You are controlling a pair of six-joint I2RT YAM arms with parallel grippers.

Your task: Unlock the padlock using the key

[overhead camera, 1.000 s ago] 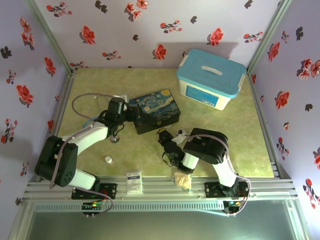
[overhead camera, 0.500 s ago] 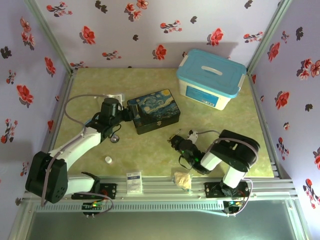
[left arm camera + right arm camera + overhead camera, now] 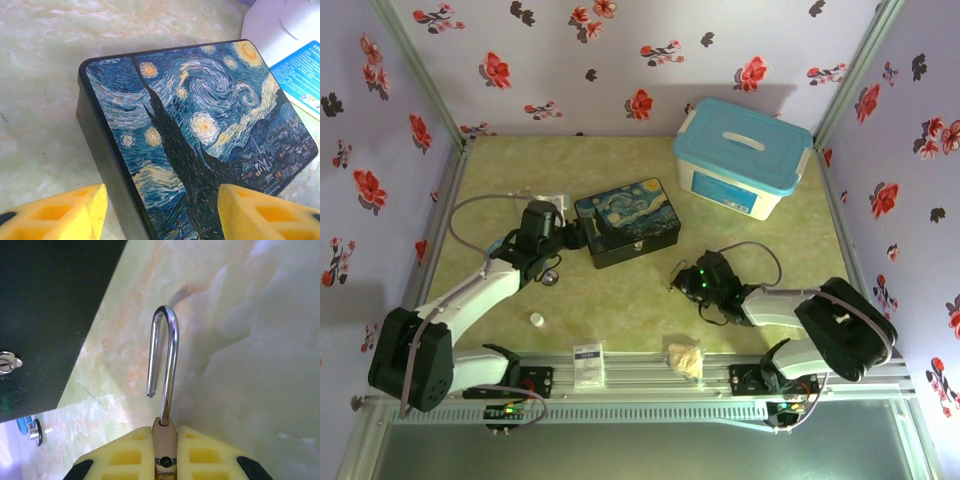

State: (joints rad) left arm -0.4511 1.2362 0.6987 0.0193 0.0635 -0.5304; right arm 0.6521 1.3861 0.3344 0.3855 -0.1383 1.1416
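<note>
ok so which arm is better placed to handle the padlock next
Right, probably. The right end effector is shut on the padlock, whose shackle shows one leg free. The left end effector stands open at the painted tin, holding nothing.

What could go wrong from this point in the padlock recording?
1. The padlock, shackle already open, is pinched only by its narrow body between the right fingers; it may twist or slip.
2. The left fingers stand apart around the tin corner; a move could shove it.
</note>
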